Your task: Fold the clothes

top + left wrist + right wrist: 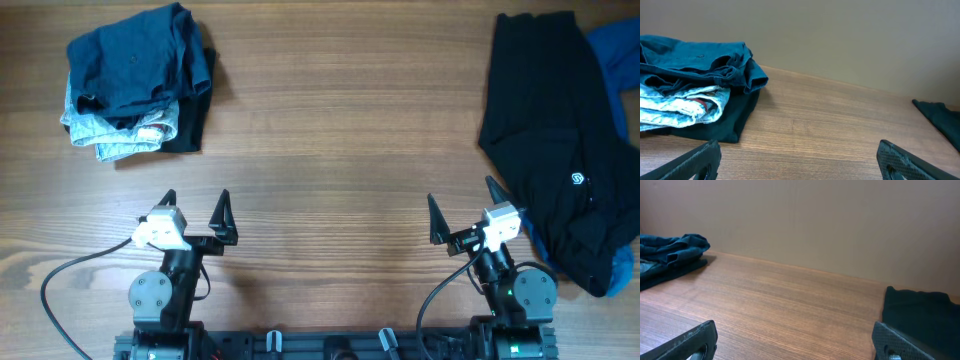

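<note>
A stack of folded clothes point(135, 80), dark teal on top, light denim and black beneath, lies at the far left; it also shows in the left wrist view point(695, 95) and the right wrist view point(667, 255). An unfolded black garment point(560, 150) with a small white logo lies spread at the far right over a blue garment point(620, 60); its edge shows in the right wrist view point(920, 315). My left gripper point(195, 208) is open and empty near the front edge. My right gripper point(463, 205) is open and empty, just left of the black garment.
The wooden table point(340, 130) runs between the stack and the black garment. A plain wall point(815, 220) stands behind the table's far edge. Cables run from both arm bases at the front edge.
</note>
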Controlling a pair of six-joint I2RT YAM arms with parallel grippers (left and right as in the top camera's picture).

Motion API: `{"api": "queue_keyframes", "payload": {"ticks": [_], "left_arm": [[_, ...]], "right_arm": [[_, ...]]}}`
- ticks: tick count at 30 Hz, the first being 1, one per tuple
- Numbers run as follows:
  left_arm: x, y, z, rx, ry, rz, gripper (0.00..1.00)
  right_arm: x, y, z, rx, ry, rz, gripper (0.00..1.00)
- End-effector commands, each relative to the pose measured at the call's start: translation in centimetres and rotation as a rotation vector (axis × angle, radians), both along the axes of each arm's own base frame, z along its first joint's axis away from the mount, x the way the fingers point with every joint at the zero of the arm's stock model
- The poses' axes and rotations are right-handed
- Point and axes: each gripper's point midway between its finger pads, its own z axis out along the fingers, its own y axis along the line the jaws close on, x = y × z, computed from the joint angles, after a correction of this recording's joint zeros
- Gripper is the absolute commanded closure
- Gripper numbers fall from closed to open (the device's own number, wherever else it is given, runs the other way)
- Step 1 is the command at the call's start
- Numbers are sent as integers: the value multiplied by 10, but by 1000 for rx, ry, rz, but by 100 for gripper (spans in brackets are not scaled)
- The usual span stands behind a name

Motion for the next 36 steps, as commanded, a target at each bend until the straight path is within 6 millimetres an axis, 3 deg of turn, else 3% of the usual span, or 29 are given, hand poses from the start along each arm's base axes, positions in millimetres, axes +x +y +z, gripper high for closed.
{"api": "queue_keyframes", "payload": {"ticks": [1, 36], "left_arm": [[-1, -1, 0, -9, 0, -4, 0], [-1, -1, -1, -9, 4, -4, 1]], "right_arm": [[-1, 4, 2, 11, -7, 20, 0], [-1, 1, 2, -13, -14, 7, 0]]}}
